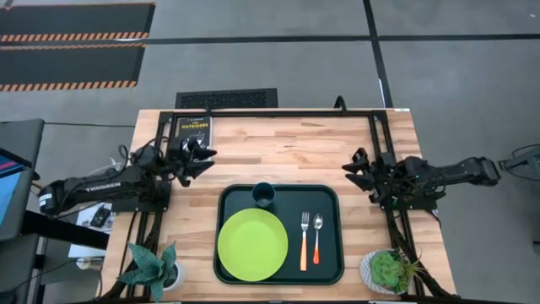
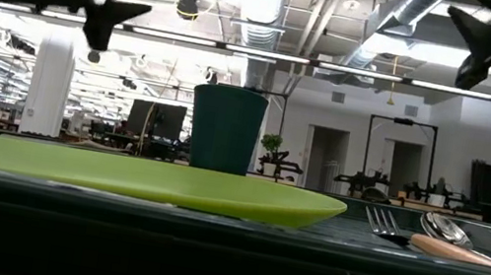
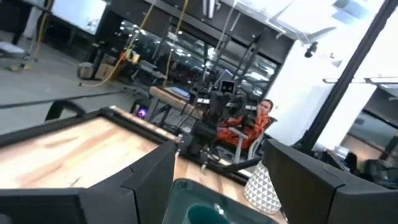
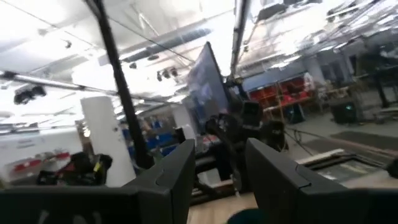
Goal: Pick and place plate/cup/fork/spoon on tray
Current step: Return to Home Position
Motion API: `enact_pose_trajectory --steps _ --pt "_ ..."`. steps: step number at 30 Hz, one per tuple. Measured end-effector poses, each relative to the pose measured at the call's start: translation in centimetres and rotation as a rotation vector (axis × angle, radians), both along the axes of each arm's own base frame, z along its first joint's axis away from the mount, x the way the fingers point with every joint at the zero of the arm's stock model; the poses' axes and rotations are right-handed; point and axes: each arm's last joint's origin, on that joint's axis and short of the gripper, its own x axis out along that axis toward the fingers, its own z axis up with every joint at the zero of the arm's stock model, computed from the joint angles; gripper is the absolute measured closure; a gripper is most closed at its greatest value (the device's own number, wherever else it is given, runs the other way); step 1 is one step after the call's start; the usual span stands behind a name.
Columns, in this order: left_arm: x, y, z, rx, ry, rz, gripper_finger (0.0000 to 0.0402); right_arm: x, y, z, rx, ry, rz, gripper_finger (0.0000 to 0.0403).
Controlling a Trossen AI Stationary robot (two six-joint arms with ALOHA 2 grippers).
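Note:
The dark green tray lies at the table's near middle. On it rest the lime-green plate at its left, the teal cup upright at its far edge, and the fork and spoon side by side at its right. The low view shows the plate, cup, fork and spoon. My left gripper is open and empty, raised left of the tray. My right gripper is open and empty, raised right of the tray.
A dark book lies at the table's far left. Potted plants stand at the near left corner and near right corner. A black frame runs along the table's edges. Bare wood lies beyond the tray.

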Motion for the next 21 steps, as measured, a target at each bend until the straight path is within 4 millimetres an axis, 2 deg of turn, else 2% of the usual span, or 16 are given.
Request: enact_pose_trajectory --steps 5,21 --pt "-0.7 -0.2 -1.8 -0.04 0.002 0.021 0.0164 0.0 0.2 0.0 -0.037 0.005 -0.013 0.0232" --pt "-0.8 0.0 -2.7 0.029 0.108 0.14 0.0164 0.6 0.3 -2.2 -0.149 0.24 -0.039 0.0232"
